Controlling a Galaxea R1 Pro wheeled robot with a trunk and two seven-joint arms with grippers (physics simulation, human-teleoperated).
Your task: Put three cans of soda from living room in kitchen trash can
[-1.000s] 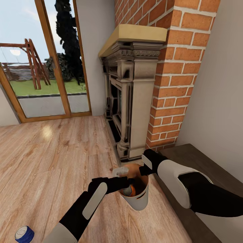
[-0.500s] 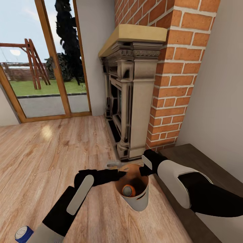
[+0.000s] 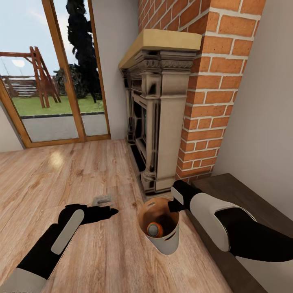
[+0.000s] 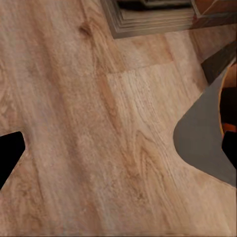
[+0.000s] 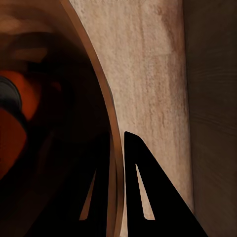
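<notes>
The trash can, pale grey outside and brown inside, stands over the plank floor by the fireplace. My right gripper is shut on its far rim; the right wrist view shows the gripper with one finger on each side of the rim. Two orange soda cans lie inside it, and their orange glow shows deep in the bin. My left gripper hangs open and empty over the floor, left of the bin, whose grey wall is close by. The other can is out of view.
A carved stone fireplace and its red brick chimney stand just behind the bin. A dark low bench runs along the right wall under my right arm. Wood-framed glass doors are at the back left, with open plank floor before them.
My left gripper let an orange can drop into the bin, then drew back to the left, open. The dark blue can at the lower left edge is no longer seen.
</notes>
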